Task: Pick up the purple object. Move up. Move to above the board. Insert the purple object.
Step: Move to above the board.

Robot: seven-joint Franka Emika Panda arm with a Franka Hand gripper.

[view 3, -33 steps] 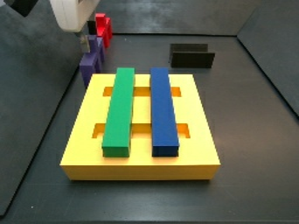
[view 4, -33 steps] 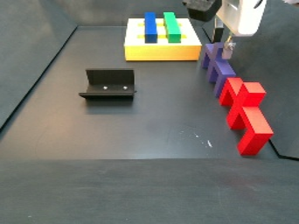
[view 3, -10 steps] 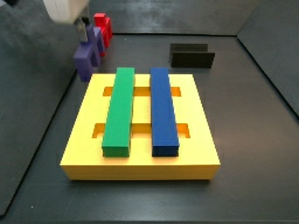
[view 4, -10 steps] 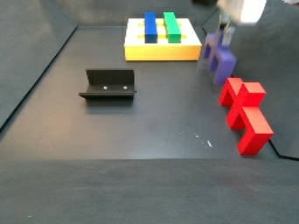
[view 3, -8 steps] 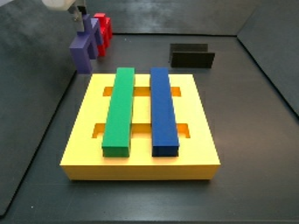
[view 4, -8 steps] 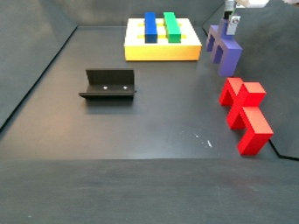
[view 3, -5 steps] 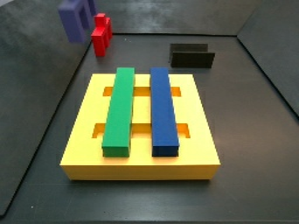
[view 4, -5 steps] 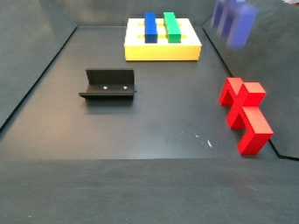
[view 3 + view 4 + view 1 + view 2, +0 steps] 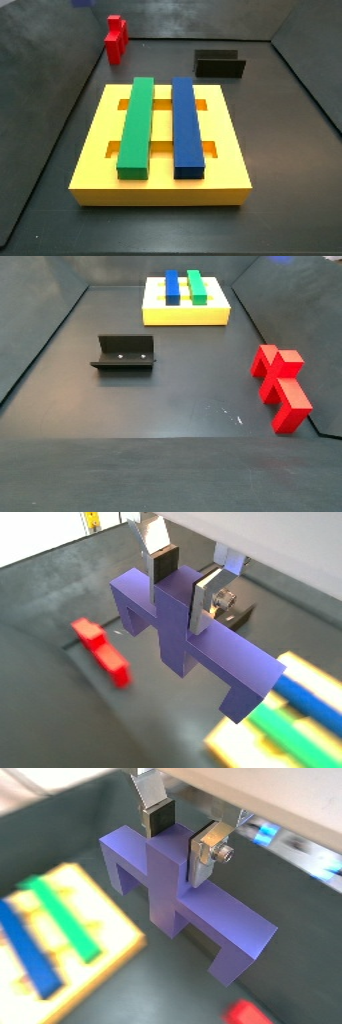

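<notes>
gripper (image 9: 181,580): seen in both wrist views (image 9: 178,833), raised above the tabletop; out of frame in both side views.
jaws: closed on the purple piece's central stub, 1 silver finger (image 9: 210,592) on each side of it, dark pads against the purple.
purple piece (image 9: 187,637): held in the air, clear of the tabletop, crossbar running across just below the fingers, 2 legs pointing away from the stub; also plain in a wrist view (image 9: 174,893). only a sliver of purple shows at the top edge of a side view (image 9: 282,258).
board (image 9: 94,150): yellow slab lying flat on the tabletop (image 9: 174,396), near 1 end wall in a side view (image 9: 185,314); slots visible between and beside the bars.
green bar (image 9: 136,124): lying lengthwise on the board.
blue bar (image 9: 187,122): lying on the board just beside the green bar, parallel to it, apart.
red piece (image 9: 282,385): upright on the tabletop near a side edge, well apart from the board; in a side view (image 9: 115,37) it sits toward a far corner.
fixture (image 9: 126,353): standing on the tabletop, well apart from both board and red piece.
</notes>
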